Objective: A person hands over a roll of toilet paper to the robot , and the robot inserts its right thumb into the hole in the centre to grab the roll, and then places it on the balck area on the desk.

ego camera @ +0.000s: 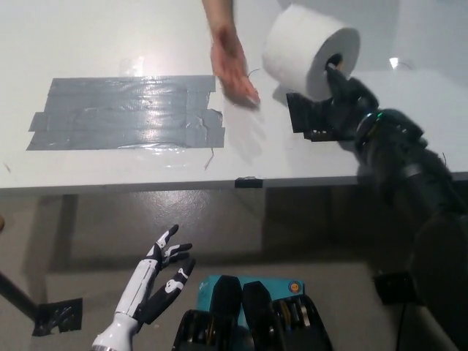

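White desk [110, 29] fills the top of the head view, w/ a patch of grey tape strips [124, 113] stuck down on its left half – the black tape patch right of centre, partly under the right hand, is presumably the "black area" meant as the drop spot.

Handover looks done. Toilet paper roll [307, 51] is up in the air near the desk's right side, carried by the robot's black right hand [344, 91]; the thumb appears pushed into the centre hole, other fingers hard to make out, dark on dark, but the hand is clearly gripping the roll since nothing else supports it. Person's hand [232, 62] is open, palm showing, apart from the roll and just left of it, over the desk between roll and grey tape. Not touching the roll.

White left hand [157, 274] rests low, below the desk edge at the lower left, fingers spread, holding nothing.

So by my reckoning: receive + thumb-grab = done. Left to do: carry the roll to the black tape patch, set it down there, pull the thumb out. Roll and patch are close together now, w/ the person's hand off to the left, out of the path. Roll hangs on one thumb, so it could tilt or slip off during the swing, imo.
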Tool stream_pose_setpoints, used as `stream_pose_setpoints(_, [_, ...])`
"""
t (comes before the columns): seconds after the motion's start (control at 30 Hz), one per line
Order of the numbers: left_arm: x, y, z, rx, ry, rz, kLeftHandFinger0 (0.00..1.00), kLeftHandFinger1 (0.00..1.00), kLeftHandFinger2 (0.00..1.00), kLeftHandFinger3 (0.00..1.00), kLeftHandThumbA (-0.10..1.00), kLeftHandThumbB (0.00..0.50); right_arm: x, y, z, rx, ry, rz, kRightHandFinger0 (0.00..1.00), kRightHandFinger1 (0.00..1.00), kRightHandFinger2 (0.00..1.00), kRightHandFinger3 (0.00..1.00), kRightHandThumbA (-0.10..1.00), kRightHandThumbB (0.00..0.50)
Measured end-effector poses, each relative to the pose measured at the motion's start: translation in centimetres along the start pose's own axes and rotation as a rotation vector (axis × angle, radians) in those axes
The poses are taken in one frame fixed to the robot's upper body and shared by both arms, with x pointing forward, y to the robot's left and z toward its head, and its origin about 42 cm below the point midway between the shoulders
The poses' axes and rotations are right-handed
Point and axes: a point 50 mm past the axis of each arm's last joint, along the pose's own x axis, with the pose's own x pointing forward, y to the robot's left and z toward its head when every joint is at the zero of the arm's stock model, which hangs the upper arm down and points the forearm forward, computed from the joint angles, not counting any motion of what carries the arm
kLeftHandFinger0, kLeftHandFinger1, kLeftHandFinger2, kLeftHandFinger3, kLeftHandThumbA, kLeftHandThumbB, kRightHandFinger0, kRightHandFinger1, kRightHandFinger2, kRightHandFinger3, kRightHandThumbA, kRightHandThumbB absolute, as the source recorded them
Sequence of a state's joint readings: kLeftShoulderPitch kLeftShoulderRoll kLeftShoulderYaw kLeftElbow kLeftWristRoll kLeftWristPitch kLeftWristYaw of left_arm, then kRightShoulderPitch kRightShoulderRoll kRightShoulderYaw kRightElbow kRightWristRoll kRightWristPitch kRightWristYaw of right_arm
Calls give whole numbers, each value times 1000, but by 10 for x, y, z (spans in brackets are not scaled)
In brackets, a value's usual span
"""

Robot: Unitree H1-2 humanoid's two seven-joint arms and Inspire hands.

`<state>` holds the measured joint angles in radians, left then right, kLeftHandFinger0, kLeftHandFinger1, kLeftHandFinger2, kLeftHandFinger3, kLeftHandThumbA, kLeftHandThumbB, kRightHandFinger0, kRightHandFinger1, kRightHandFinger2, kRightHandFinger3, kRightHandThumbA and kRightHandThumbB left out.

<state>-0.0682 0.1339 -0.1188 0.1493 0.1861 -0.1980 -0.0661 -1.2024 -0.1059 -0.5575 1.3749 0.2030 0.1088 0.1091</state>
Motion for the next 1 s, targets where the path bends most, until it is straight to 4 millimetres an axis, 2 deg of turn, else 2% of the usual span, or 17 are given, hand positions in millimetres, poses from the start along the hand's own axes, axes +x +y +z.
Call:
stream_pose_setpoints(0.07, [0,0,0,0,-1,0,920,807,812,1000,741,83,0,-1,9,6,-12,12,0,307,768,1000,-100,127])
stream_pose_setpoints(0.1, [1,0,0,0,-2,0,923,810,815,1000,739,87,-1,-3,22,13,-29,25,0,316,844,1000,-100,119])
stream_pose_setpoints(0.17, [1,0,1,-2,-3,-1,925,811,817,1000,739,87,-3,-5,32,9,-46,37,0,300,908,1000,-100,109])
stream_pose_setpoints(0.2, [1,0,0,-3,-3,-2,934,824,829,1000,739,80,-4,-6,40,3,-56,45,0,323,987,1000,-100,79])
stream_pose_setpoints(0.33, [1,0,1,-6,-3,-3,942,829,835,1000,749,87,-10,-8,69,-63,-103,70,0,469,1000,1000,-100,58])
stream_pose_setpoints(0.37, [1,0,1,-6,-2,-3,938,830,837,1000,748,79,-12,-10,75,-84,-111,72,0,485,903,619,-100,146])
stream_pose_setpoints(0.4, [1,1,0,-5,-2,-3,936,831,838,1000,747,77,-15,-13,82,-107,-115,73,0,488,921,603,-100,105])
stream_pose_setpoints(0.43, [1,1,0,-5,-2,-3,934,849,852,1000,750,79,-16,-18,87,-129,-117,75,2,524,946,710,-100,99])
stream_pose_setpoints(0.47, [1,1,0,-5,-2,-3,938,875,875,1000,761,83,-17,-20,89,-140,-118,75,2,535,932,886,-100,110])
stream_pose_setpoints(0.53, [1,1,0,-5,-2,-1,962,929,927,1000,786,96,-22,-32,94,-204,-114,66,0,497,894,987,-100,88])
stream_pose_setpoints(0.57, [1,1,0,-4,-2,-1,976,952,954,1000,804,100,-23,-37,95,-238,-107,57,7,505,905,1000,-100,114])
stream_pose_setpoints(0.67, [1,2,0,-5,-2,0,980,957,967,1000,811,105,-26,-47,94,-309,-86,43,17,513,941,1000,-100,104])
stream_pose_setpoints(0.7, [2,2,1,-5,-3,1,984,976,996,1000,834,114,-28,-58,94,-388,-61,23,75,510,935,1000,-100,104])
stream_pose_setpoints(0.83, [2,3,1,-5,-5,3,989,1000,1000,1000,845,108,-33,-79,93,-493,-16,-9,73,614,1000,1000,-100,111])
stream_pose_setpoints(0.9, [2,3,1,-4,-5,2,989,1000,1000,1000,839,108,-35,-89,91,-540,10,-21,3,532,1000,1000,-100,109])
stream_pose_setpoints(0.93, [2,3,1,-4,-5,2,987,1000,1000,1000,833,114,-36,-91,91,-556,17,-24,14,504,996,1000,-100,136])
stream_pose_setpoints(1.0, [2,3,1,-4,-5,3,983,998,1000,1000,829,118,-39,-103,85,-659,64,-35,1,450,896,1000,-100,161])
